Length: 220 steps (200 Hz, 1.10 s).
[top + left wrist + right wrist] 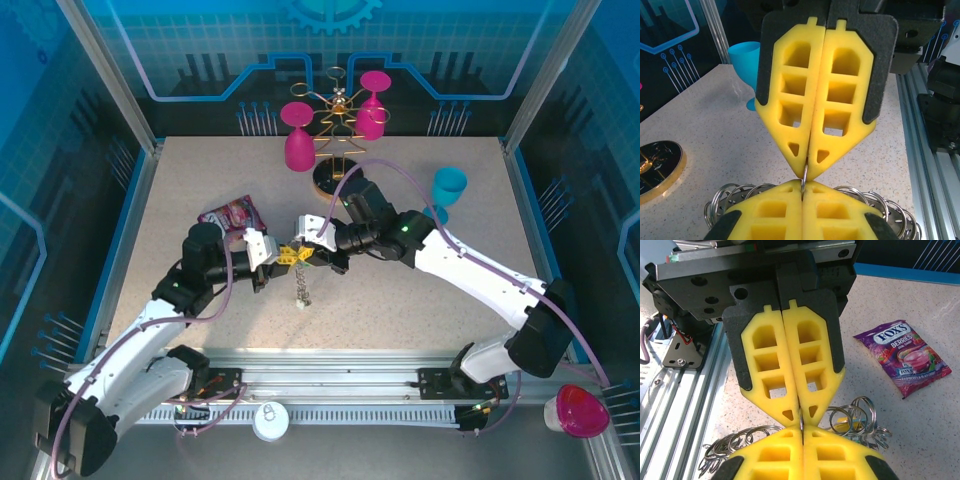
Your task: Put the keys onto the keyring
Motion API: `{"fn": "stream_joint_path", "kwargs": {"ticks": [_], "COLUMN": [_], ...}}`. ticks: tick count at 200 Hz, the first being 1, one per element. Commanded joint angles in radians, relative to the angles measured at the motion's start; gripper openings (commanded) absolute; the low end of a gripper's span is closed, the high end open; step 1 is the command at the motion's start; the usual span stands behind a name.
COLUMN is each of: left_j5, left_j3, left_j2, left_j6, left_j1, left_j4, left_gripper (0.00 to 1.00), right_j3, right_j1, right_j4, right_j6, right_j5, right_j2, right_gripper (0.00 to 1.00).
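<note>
My L tool [803, 189] & R tool [801, 432] tip-to-tip, just right of candy pkt [233, 215], both clenched on thin wire, prob keyring [804, 176]

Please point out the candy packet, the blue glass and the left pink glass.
candy packet [901, 358], right wrist view, middle of the wrapper.
blue glass [744, 59], left wrist view, side of the bowl.
left pink glass [298, 148], top external view, bowl.

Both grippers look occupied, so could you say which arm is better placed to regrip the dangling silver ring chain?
Probably right: the silver ring chain hangs nearer the right gripper; left gripper is equally shut.
</note>
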Motion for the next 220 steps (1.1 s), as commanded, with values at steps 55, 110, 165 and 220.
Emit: {"fn": "stream_joint_path", "kwargs": {"ticks": [55,110,165,220], "left_j5": [-0.141,-0.4,-0.65,-0.764], "left_j3": [0.012,0.006,0.012,-0.005], "left_j2": [-0.08,-0.182,-0.237,-0.256], "left_j6": [0.063,0.038,-0.004,-0.035], "left_j1": [-0.003,-0.003,0.0,0.009], "left_j4": [-0.054,-0.205,-0.273,-0.23], "left_gripper": [0.0,0.0,0.0,0.0], "right_j3": [-0.156,-0.048,0.186,0.249], "right_j1": [-0.092,-0.083,-0.002,0.01], "right_j4": [0.334,0.056,-0.078,-0.105], "right_j6": [0.336,0.797,1.12,1.379], "right_j5": [0.24,0.58,0.487,0.463], "right_j2": [-0.138,0.093,0.437,0.594], "right_gripper": [0.52,0.41,0.36,0.34]}}
